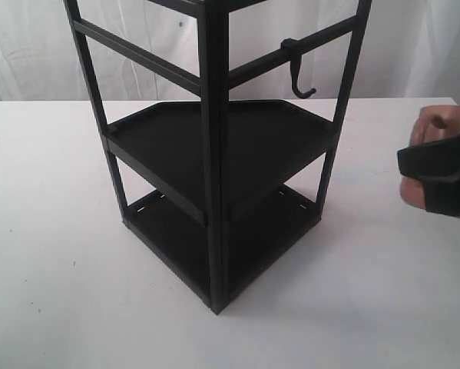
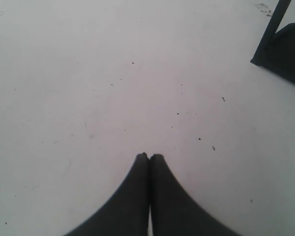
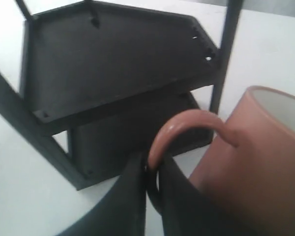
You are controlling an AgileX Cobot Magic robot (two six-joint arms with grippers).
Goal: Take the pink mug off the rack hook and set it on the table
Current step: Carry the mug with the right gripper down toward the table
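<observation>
The pink mug (image 1: 433, 129) is off the hook (image 1: 297, 68) and sits at the right edge of the exterior view, partly hidden behind my right gripper (image 1: 437, 171). In the right wrist view my right gripper (image 3: 152, 164) is shut on the loop handle of the pink mug (image 3: 255, 162), whose cream inside shows at the rim. The hook hangs bare on a crossbar of the black rack (image 1: 214, 154). My left gripper (image 2: 149, 157) is shut on nothing, above the white table (image 2: 113, 73), and does not show in the exterior view.
The rack (image 3: 113, 73) stands mid-table, its shelves bare; one foot of the rack (image 2: 280, 49) shows in the left wrist view. White table (image 1: 53, 231) spreads to the left, front and right of it. A white curtain (image 1: 30, 46) hangs behind.
</observation>
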